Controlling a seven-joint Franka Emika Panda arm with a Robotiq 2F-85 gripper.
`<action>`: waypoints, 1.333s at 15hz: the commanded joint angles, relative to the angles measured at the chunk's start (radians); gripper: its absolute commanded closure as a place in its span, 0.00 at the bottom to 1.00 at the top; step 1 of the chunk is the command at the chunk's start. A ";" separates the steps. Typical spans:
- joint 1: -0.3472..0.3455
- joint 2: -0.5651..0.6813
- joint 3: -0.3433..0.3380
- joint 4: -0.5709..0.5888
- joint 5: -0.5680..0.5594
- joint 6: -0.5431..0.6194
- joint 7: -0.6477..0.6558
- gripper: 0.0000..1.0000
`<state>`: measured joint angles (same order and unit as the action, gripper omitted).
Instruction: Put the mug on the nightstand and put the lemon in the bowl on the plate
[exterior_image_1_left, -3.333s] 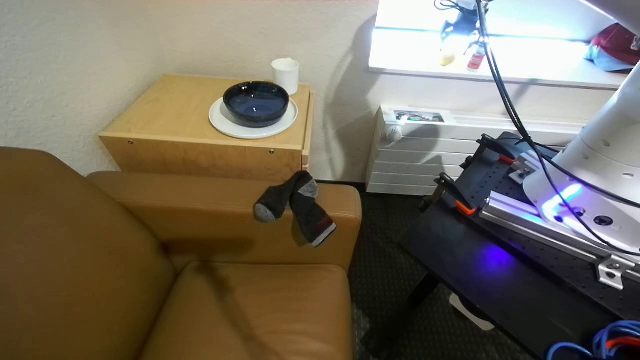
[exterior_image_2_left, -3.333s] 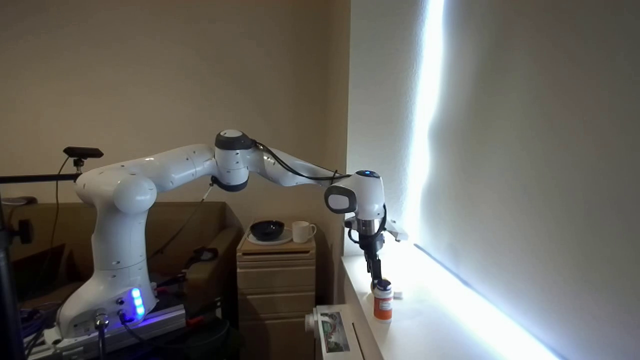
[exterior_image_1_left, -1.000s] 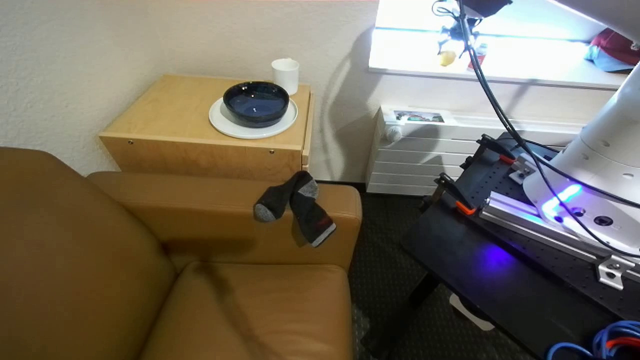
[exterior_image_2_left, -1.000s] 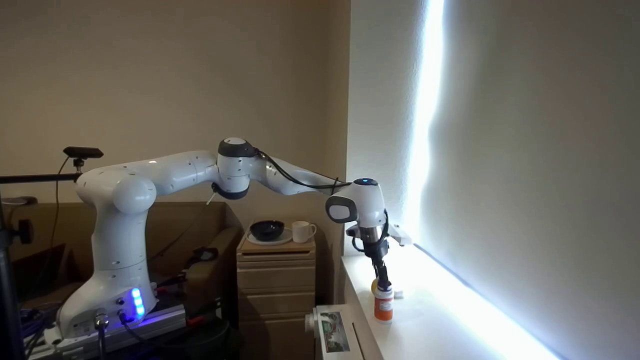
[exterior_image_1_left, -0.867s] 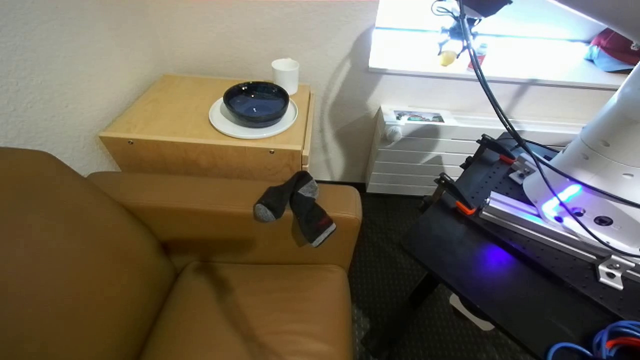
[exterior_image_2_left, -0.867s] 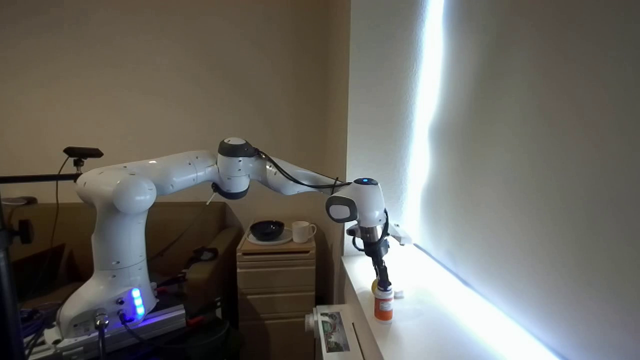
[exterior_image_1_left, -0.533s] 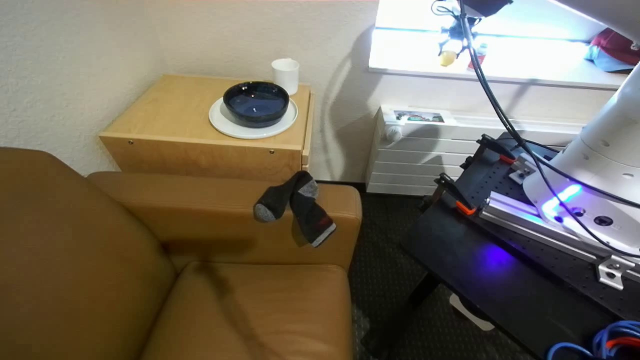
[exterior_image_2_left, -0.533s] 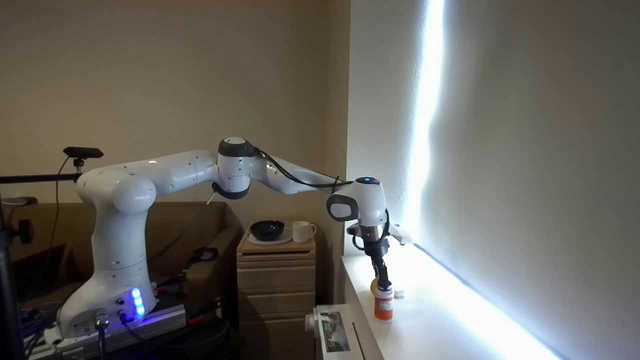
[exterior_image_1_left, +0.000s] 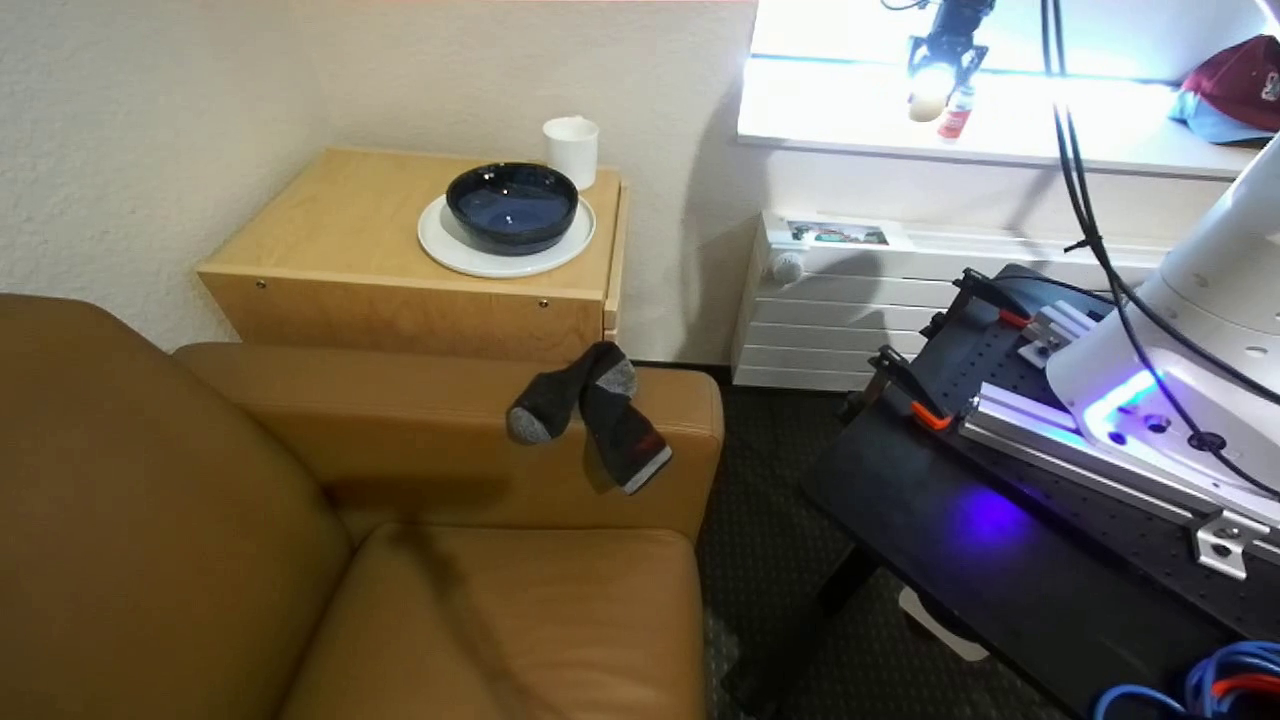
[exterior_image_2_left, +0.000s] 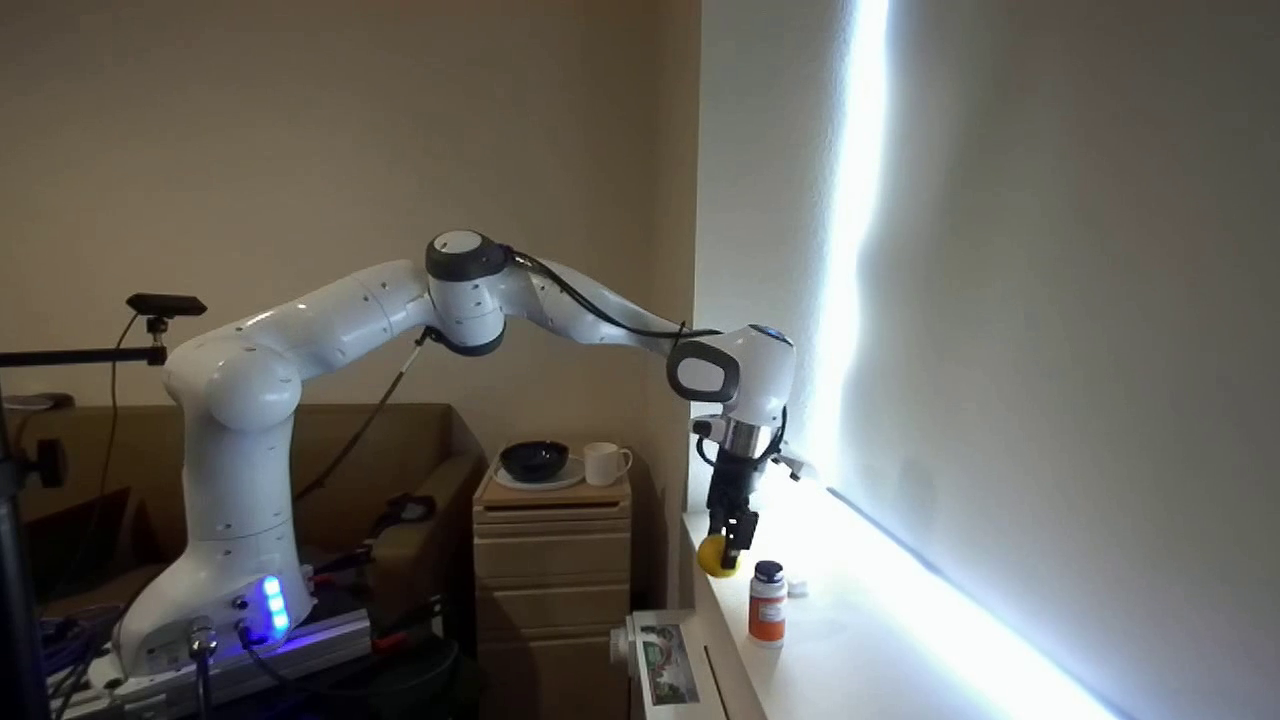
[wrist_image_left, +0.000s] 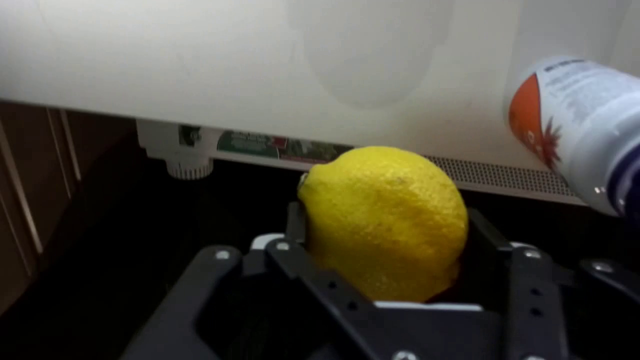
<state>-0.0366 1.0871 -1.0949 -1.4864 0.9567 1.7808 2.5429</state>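
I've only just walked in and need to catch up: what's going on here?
The Franka arm holds the lemon in its gripper, clear of the windowsill and near the white-and-orange bottle. The white mug already stands on the nightstand beside the white plate, which bears the dark blue bowl. The lemon is not yet in the bowl.

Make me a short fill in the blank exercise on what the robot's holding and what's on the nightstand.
The end effector is closed on a bright yellow ____.
On the nightstand, the dark blue bowl rests on a flat, round ____.
The mug near the bowl is coloured ____.
Missing words: lemon; plate; white.
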 joint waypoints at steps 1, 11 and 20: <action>-0.033 -0.207 0.100 -0.091 -0.225 -0.054 -0.125 0.50; -0.045 -0.535 0.253 -0.367 -0.697 -0.073 -0.309 0.25; 0.039 -0.753 0.338 -0.562 -0.936 0.077 -0.266 0.50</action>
<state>-0.0985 0.4939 -0.8074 -1.8930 0.1676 1.7314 2.1741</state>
